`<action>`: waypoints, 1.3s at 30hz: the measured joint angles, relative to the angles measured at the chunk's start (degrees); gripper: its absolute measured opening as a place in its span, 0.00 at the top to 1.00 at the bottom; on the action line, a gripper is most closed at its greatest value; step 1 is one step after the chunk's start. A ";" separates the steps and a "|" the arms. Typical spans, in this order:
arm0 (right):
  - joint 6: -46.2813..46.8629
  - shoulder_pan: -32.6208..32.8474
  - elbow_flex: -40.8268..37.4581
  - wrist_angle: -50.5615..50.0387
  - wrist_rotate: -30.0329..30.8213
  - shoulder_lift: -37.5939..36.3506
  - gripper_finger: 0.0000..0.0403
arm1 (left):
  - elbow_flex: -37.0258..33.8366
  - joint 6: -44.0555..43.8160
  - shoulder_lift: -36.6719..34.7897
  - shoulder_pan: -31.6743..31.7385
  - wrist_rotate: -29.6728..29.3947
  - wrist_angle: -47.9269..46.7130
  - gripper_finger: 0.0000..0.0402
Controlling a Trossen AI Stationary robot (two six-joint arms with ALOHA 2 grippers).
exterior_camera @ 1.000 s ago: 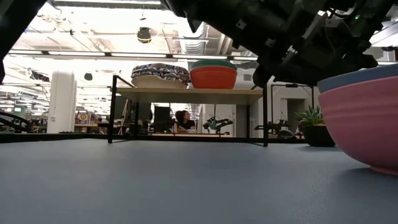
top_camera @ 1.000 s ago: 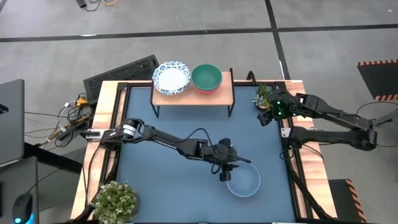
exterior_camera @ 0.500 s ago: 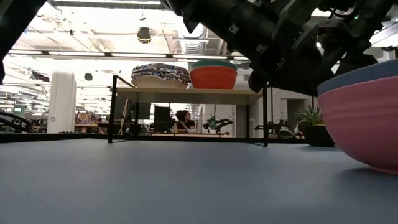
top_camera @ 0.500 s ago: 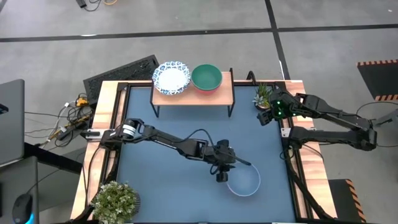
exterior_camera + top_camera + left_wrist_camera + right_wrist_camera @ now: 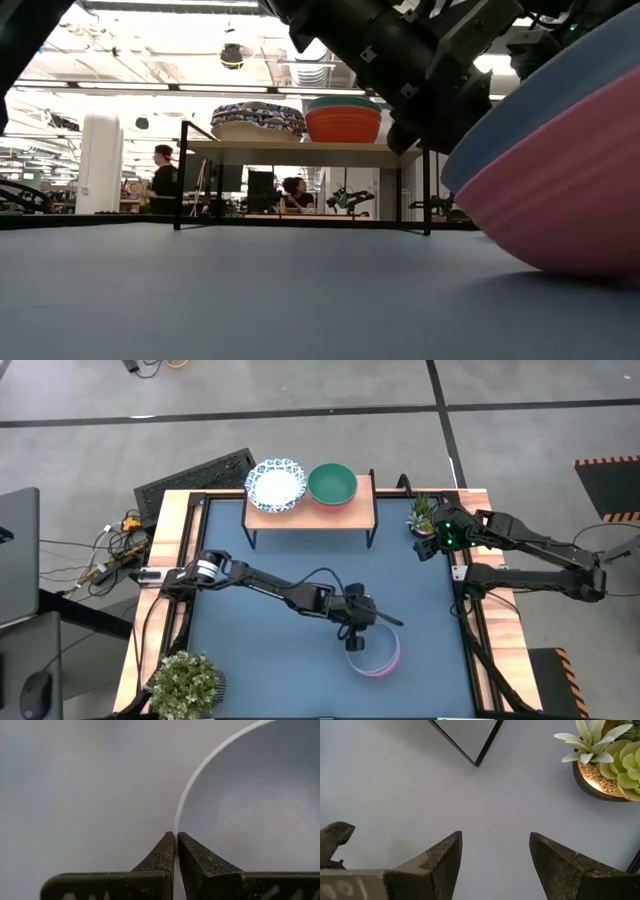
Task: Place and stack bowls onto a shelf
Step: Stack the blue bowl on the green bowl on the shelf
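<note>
A pale blue bowl (image 5: 545,95) sits nested in a red-pink bowl (image 5: 570,200) at the table's near right. The pair (image 5: 375,652) is tipped, its left rim low and its right rim high. My left gripper (image 5: 354,643) is shut on the left rim. The shelf (image 5: 310,510) stands at the far edge. It carries a white lattice-patterned bowl (image 5: 276,485) and a green bowl (image 5: 332,483) stacked in a red-pink one (image 5: 343,125). My right gripper (image 5: 495,852) hangs open at the far right, beside a succulent pot (image 5: 422,512). My left gripper pinches the pale blue bowl's rim (image 5: 176,820) on the stack's left side, one finger (image 5: 197,857) inside the bowl and the other (image 5: 160,857) outside. The fingers point down from above. The stack is tilted, and the pink bowl's underside (image 5: 575,268) seems to rest on the table.
A leafy potted plant (image 5: 185,682) stands at the near left corner. The succulent (image 5: 605,755) sits at the far right corner, right of the shelf's black legs (image 5: 475,750). The blue tabletop (image 5: 270,630) spreads between shelf and bowls. People move in the room beyond the table.
My left gripper has shifted a little toward the table's left and down. The nested blue and pink bowls, which sat level, have tipped: the left rim has sunk and moved left, the right rim has risen, and the pink outer wall now shows from above.
</note>
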 joint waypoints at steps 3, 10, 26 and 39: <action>0.52 0.00 0.00 0.00 0.00 0.00 0.36 | 0.00 0.32 -0.31 0.11 -0.91 -0.60 1.00; 1.33 0.00 0.02 0.01 0.04 -0.02 0.36 | 0.00 1.47 -2.66 0.73 -4.88 -7.15 1.00; 1.49 0.24 0.02 0.21 0.09 -0.02 0.36 | -0.04 2.00 -11.38 3.87 -7.97 -21.21 1.00; 1.42 0.24 0.02 0.22 0.09 -0.02 0.36 | -0.04 -0.29 -12.66 7.71 -8.20 -22.93 0.97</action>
